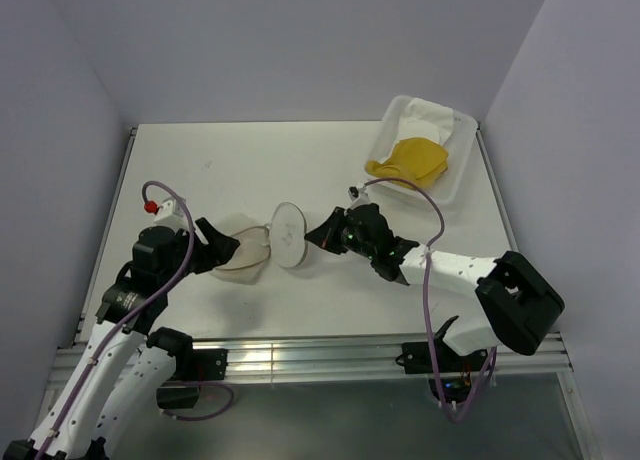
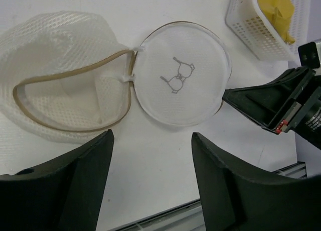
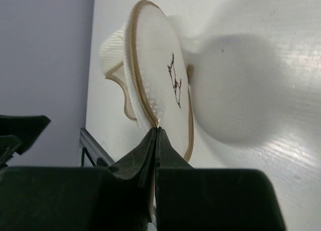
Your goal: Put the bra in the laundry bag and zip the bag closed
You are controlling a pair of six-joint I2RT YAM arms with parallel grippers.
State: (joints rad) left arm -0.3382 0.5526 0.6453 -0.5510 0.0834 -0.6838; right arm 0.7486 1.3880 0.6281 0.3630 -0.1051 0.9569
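Observation:
The laundry bag [image 1: 243, 252] lies mid-table, a whitish mesh pouch with its mouth gaping inside a brownish hoop [image 2: 70, 125]. Its round lid [image 2: 180, 75], marked with a small dark figure, stands tilted on edge. My right gripper [image 3: 157, 129] is shut on the lid's zipper rim and reaches in from the right [image 1: 312, 237]. Just left of the pouch, my left gripper [image 1: 222, 248] is open and holds nothing. Between its fingers [image 2: 151, 135] only bare table shows. The bra [image 1: 408, 158], yellow, lies in the white tray [image 1: 463, 170] at the back right.
A crumpled white cloth [image 1: 430, 115] shares the tray with the bra. The tray's perforated wall [image 2: 246, 30] shows at the upper right of the left wrist view. The table's metal front rail [image 1: 300, 360] runs near both arm bases.

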